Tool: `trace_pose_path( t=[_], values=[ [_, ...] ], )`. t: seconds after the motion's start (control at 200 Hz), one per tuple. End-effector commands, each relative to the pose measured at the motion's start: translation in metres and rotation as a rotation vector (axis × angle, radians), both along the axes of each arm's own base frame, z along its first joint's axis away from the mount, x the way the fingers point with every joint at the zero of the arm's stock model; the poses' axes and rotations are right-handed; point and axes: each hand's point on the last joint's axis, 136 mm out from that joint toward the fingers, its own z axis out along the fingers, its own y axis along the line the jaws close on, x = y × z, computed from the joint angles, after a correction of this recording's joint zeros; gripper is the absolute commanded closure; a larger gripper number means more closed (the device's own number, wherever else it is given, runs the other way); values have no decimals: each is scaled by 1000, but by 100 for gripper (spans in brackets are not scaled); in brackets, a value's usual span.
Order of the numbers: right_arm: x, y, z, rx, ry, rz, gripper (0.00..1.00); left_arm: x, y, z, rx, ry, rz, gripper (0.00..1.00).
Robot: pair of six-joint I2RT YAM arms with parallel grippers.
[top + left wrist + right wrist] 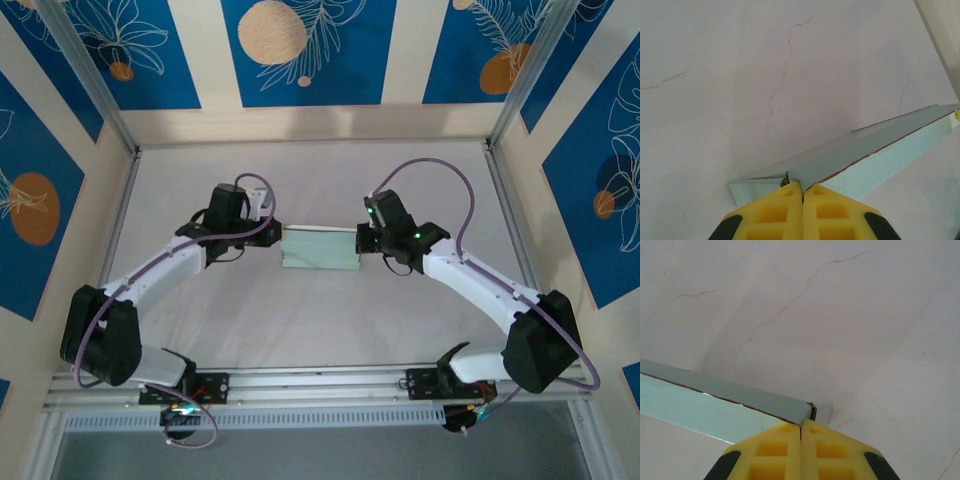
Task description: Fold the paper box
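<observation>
I see the paper box (pixel 320 249) held up above the pale bench (pixel 300 330) a little beyond its middle, between my two arms, with its long side running left to right. It looks like a small, flat, rectangular box of pale grey-green card. My left hand (pixel 274 236) meets its left end and my right hand (pixel 360 241) meets its right end, so the box is bracketed from both sides.

In the left wrist view the yellow fingers (pixel 775 215) are pressed tight together. Their tips touch the box end, where a small flap (pixel 752 185) sticks out sideways. The darker top face and the lighter side wall run away to the upper right.

In the right wrist view the fingers (pixel 830 450) are likewise pressed together, tips against the box's corner, and the box stretches off to the left. Each hand has a sliver of card caught between its tips. Thin reddish veins cross the bench surface.
</observation>
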Motion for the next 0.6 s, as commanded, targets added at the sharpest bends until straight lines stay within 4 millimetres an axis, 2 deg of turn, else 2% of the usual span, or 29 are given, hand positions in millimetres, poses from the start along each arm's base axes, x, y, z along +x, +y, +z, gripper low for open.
trace_pose_path(
  t=[0.0, 0.28, 0.595],
  values=[
    [-10, 3, -15, -26, 36, 31, 100, -7, -14, 0, -17, 2, -53, 100],
    [-11, 5, -14, -62, 3, 55, 100, -14, -4, -18, 104, -46, -81, 100],
    [-14, 4, -12, -67, -29, 37, 100, -20, -14, -27, 98, -101, -74, 100]
  ],
)
